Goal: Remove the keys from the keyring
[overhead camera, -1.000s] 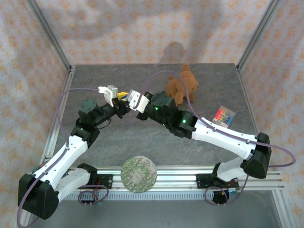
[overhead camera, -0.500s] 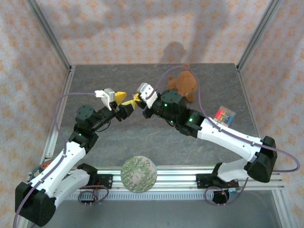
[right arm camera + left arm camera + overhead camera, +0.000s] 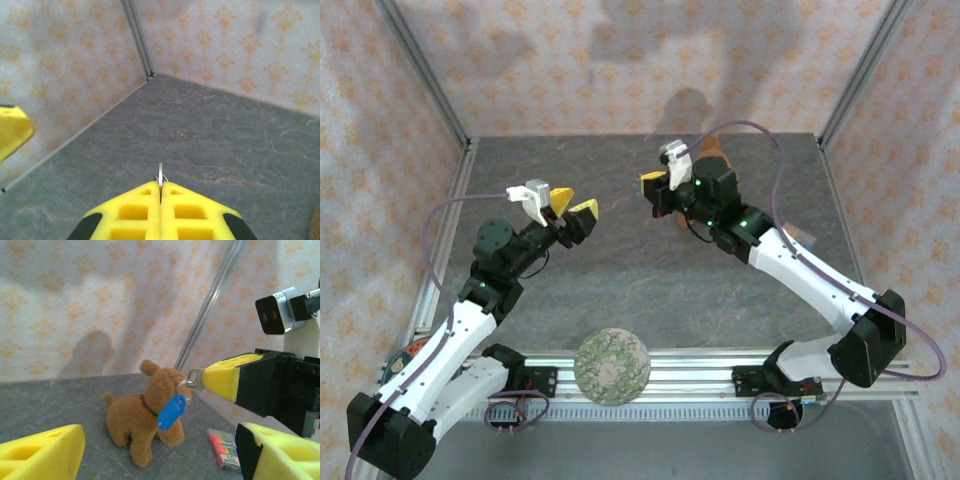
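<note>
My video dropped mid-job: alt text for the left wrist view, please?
The right hand, shut, holds a keyring with a blue tag dangling, in front of a plush dog on the table. The left hand, open, shows yellow fingers at the bottom corners.

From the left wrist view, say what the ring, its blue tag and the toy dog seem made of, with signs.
Ring: likely metal, silvery and shiny.
Blue tag: probably plastic, smooth and glossy.
Toy dog: plush fabric, fuzzy brown pile.
</note>
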